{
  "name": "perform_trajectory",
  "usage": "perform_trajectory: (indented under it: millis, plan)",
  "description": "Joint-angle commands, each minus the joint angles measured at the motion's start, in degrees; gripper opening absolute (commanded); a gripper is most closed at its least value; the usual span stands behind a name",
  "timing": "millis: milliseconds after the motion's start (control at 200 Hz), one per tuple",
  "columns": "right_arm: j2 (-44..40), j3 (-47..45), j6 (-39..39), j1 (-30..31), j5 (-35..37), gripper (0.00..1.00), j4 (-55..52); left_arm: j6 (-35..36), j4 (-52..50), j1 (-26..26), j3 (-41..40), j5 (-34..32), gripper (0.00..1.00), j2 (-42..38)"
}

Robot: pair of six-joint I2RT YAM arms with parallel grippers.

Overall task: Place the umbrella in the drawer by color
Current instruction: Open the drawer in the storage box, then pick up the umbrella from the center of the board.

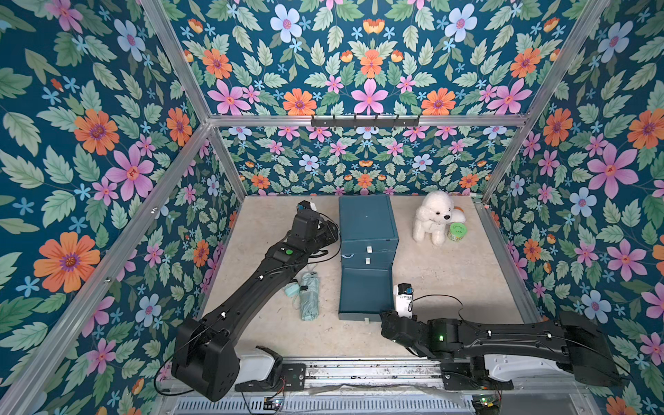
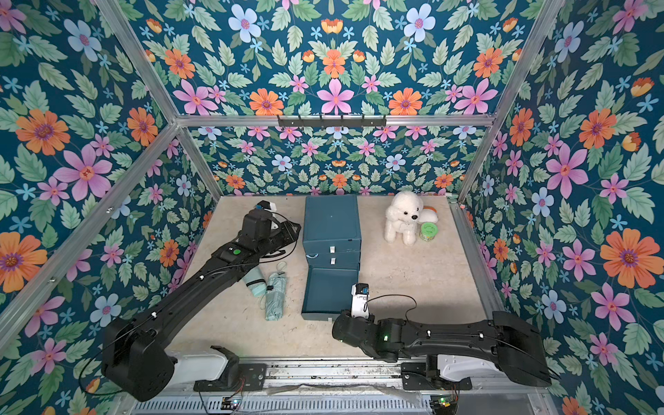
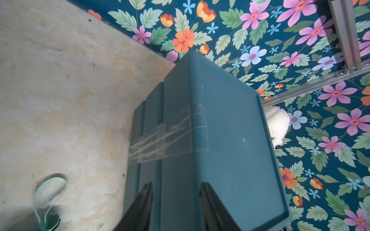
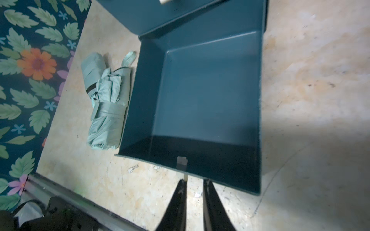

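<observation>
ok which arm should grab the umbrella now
Left. The umbrella lies on the left gripper's side of the open drawer; the right gripper would probably have to cross the drawer.

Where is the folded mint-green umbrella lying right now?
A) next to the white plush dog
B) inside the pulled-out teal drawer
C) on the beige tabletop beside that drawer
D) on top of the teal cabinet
C: the folded mint-green umbrella lies on the beige tabletop beside the pulled-out teal drawer, which is empty.
</observation>
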Motion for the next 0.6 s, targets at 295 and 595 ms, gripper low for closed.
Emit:
perform_trajectory:
  millis: [295,595]
  plan:
    - [-2.62,-7.02,1.98,-3.65,-5.46,0.13,3.94,2.94,-5.12,0.21,-12.32,-4.45,0.48,-11.26]
    - [-11.03,-8.15,0.70,-3.15,-6.00,0.14,-0.18,-1.21,-9.25,0.21,-26.14,-5.75,0.44,-16.72]
